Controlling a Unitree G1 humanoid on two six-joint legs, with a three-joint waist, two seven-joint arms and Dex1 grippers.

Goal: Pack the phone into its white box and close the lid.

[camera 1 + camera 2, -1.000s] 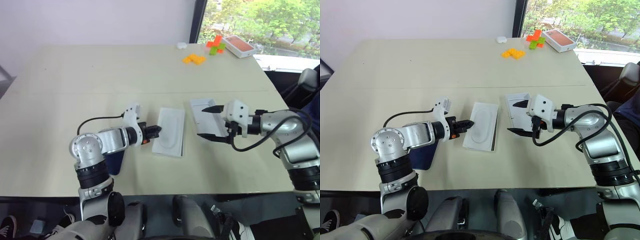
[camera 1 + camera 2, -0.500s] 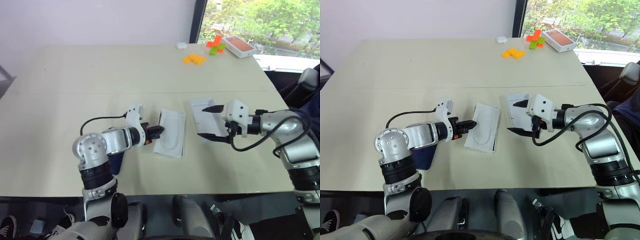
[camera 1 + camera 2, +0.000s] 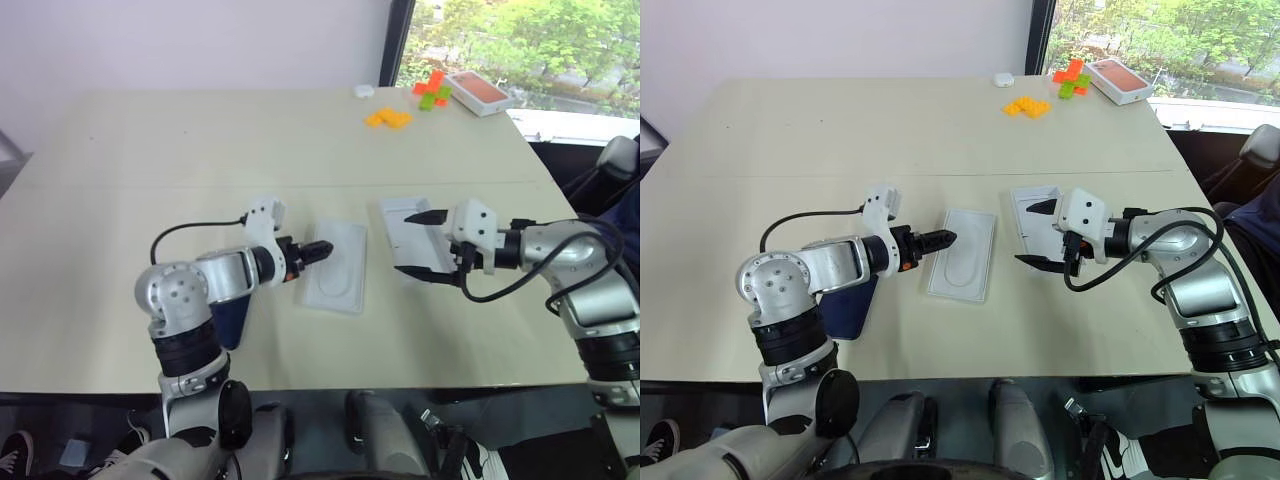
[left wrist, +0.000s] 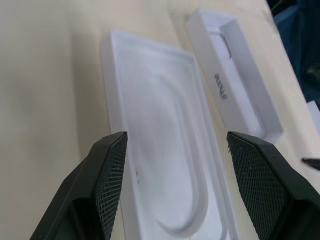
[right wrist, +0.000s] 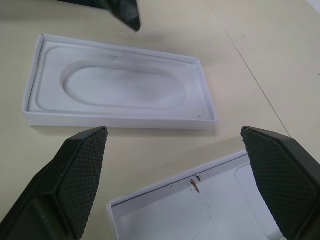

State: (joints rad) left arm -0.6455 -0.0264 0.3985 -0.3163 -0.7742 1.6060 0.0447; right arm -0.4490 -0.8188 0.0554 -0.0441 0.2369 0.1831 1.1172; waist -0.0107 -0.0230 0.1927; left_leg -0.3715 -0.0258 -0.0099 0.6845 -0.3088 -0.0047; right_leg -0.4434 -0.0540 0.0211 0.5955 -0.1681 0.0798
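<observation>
The white box (image 3: 335,267), a shallow tray with a moulded oval recess, lies flat mid-table. My left gripper (image 3: 318,248) hovers just above its left edge, open, with nothing between the fingers (image 4: 107,170); the box (image 4: 160,150) lies below them. To its right sits the lid (image 3: 405,230), a deeper white tray with its hollow facing up and small print on its side wall (image 4: 235,75). My right gripper (image 3: 420,244) hangs open over the lid's near end. The phone (image 3: 845,310), dark navy, lies under my left forearm, mostly hidden.
At the far right corner stand an orange-topped box (image 3: 478,92), orange and green blocks (image 3: 432,88), yellow pieces (image 3: 388,118) and a small white object (image 3: 363,91). The table's right edge runs close behind my right arm.
My left gripper went from shut at the white box's left edge to open and rose a little. The box, tilted up half a second ago, now lies flat. The right arm kept still.
</observation>
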